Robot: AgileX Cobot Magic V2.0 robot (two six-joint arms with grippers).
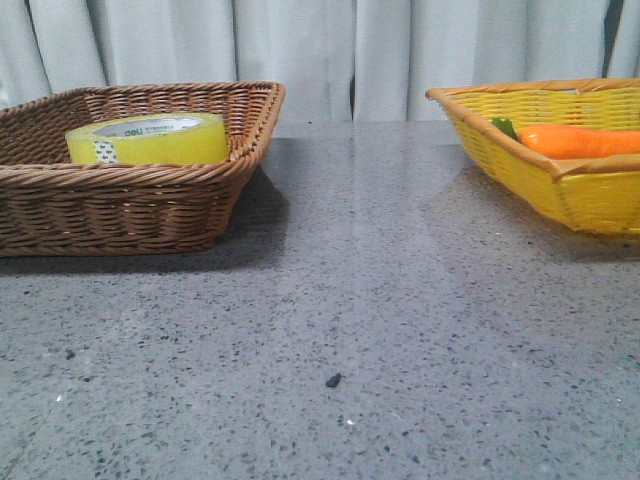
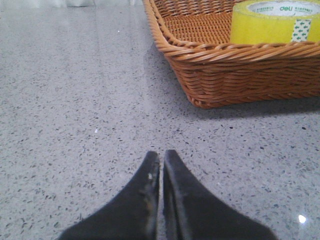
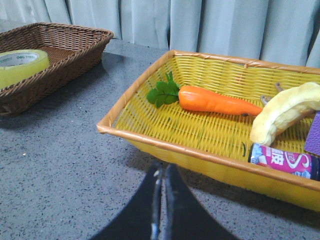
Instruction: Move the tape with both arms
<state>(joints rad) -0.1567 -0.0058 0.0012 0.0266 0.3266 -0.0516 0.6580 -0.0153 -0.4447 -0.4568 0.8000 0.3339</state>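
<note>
The tape [image 1: 148, 138], a yellow roll with a white core, lies flat in the brown wicker basket [image 1: 120, 200] at the left. It also shows in the left wrist view [image 2: 275, 22] and in the right wrist view [image 3: 20, 65]. My left gripper [image 2: 161, 156] is shut and empty, low over the bare table, short of the brown basket [image 2: 240, 75]. My right gripper [image 3: 163, 169] is shut and empty, just in front of the yellow basket's [image 3: 200, 155] near rim. Neither arm shows in the front view.
The yellow basket [image 1: 570, 180] at the right holds an orange carrot [image 3: 215, 101], a banana [image 3: 285, 112] and a pink packet [image 3: 282, 161]. Grey speckled tabletop [image 1: 350, 330] lies between the baskets. Grey curtain [image 1: 330, 50] hangs behind. A small dark speck [image 1: 333, 380] lies on the table.
</note>
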